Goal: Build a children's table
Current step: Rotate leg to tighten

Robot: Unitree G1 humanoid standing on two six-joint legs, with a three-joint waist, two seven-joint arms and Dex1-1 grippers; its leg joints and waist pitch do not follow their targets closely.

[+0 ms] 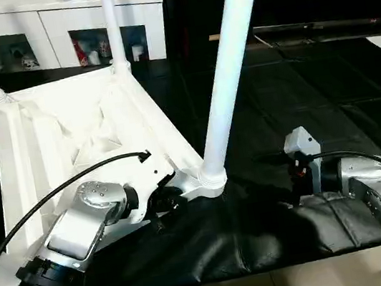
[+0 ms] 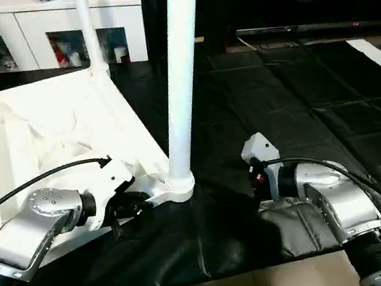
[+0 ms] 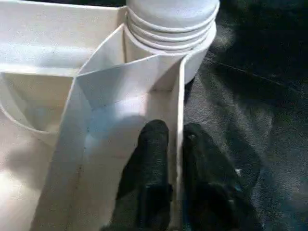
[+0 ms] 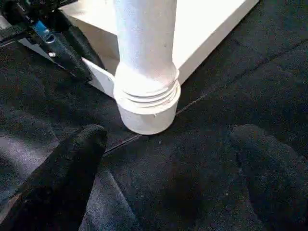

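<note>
On the black mat [image 1: 277, 231], the children's table [image 1: 66, 134] lies upside down, ribbed underside facing up, with legs standing in all four of its corner sockets. You have the near leg [image 1: 226, 72] rising almost upright from the near corner socket [image 1: 212, 179], leaning a little away from the top, its long axis close to vertical.

Left gripper [image 3: 175, 144]: fingers drawn together across the thin rim wall [image 3: 180, 110] of the top, one black finger [image 3: 154, 144] inside the rib pocket, the other outside on the mat side. Reads as a clamp on the rim, just beside the socket.

Right gripper [image 4: 168, 159]: fingers wide apart, nothing between them, low over the mat. The socket collar sits straight ahead of it, near but not touching.

Relation that matters: the leg base lies between your two grippers, the left one nearer and already on the top, the right one facing the collar from the open mat side. Likely next job is seating or steadying that leg; the right arm would have to close in on the upright shaft while the left braces the top
</note>
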